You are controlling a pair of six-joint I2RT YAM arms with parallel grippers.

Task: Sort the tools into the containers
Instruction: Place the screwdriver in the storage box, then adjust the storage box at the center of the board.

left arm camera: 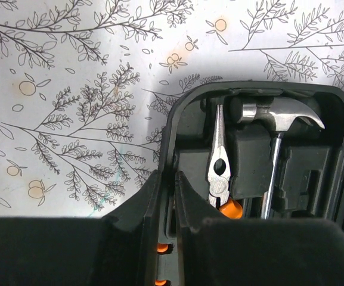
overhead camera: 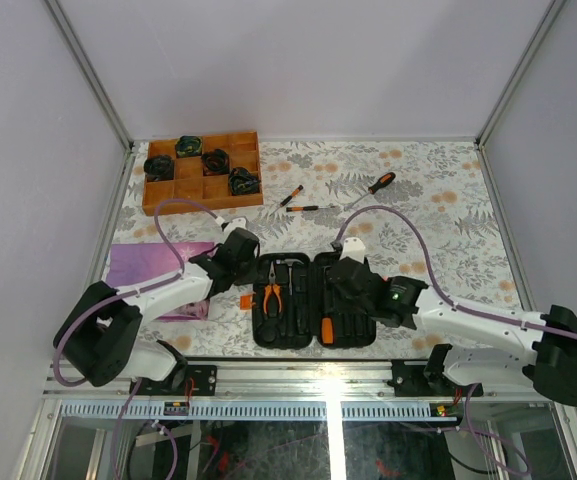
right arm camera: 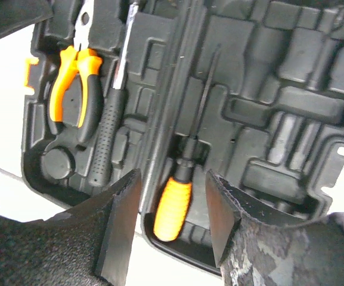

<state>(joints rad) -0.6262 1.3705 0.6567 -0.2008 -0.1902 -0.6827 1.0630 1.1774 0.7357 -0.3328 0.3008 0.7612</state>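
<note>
The black tool case lies open at the table's near edge. In its left half rest the orange-handled pliers and the hammer. My left gripper is shut on the case's left rim, with the pliers and hammer head just beyond. My right gripper stands open over the case, its fingers on either side of an orange-handled screwdriver that lies in a slot, touching neither finger. Three screwdrivers lie on the table behind the case.
A brown wooden compartment tray with dark items stands at the back left. A purple cloth lies left of the case under the left arm. The case's orange latch sticks out on its left side.
</note>
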